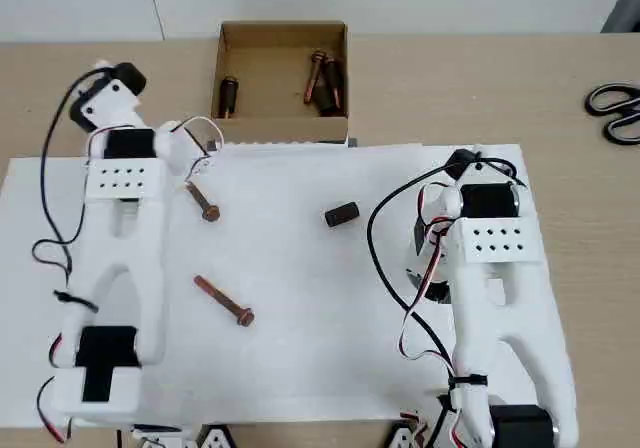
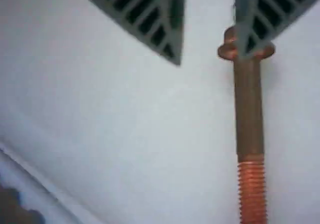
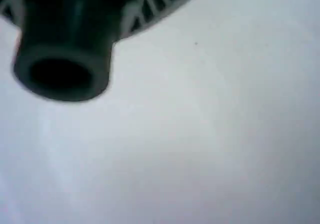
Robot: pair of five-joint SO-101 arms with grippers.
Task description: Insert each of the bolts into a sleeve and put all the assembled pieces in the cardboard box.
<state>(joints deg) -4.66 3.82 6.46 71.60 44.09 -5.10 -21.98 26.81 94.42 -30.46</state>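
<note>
The left gripper [image 2: 210, 54] hangs over the white sheet [image 1: 300, 368] that covers the surface [image 1: 100, 98], in front of the cardboard box [image 1: 283, 30] and off its left corner. Its jaws are spread apart and hold nothing. One fingertip [image 2: 245, 41] sits right at the flanged head of the nearer bolt [image 2: 248, 134], which lies flat on the sheet with its threaded end pointing back toward the gripper's wrist. The farther bolt [image 1: 224, 300] lies on the sheet too, well in front of the box, slanted, and apart from the nearer one. The box stands at the back edge of the sheet. It holds one assembled piece [image 1: 229, 95] by its left wall and a cluster of copper and dark pieces [image 1: 325, 80] by its right wall; how many are in the cluster is hard to tell. A loose sleeve [image 1: 341, 214], black and lying on its side, rests on the sheet in front of the box's right corner. Farther right of the box, the right gripper [image 3: 70, 19] is low over the sheet beneath its own arm. It is clenched on a second black sleeve, the held sleeve [image 3: 62, 74], whose open bore faces the wrist camera. Scissors [image 1: 615, 111] lie on the bare surface far to the right of the box.
</note>
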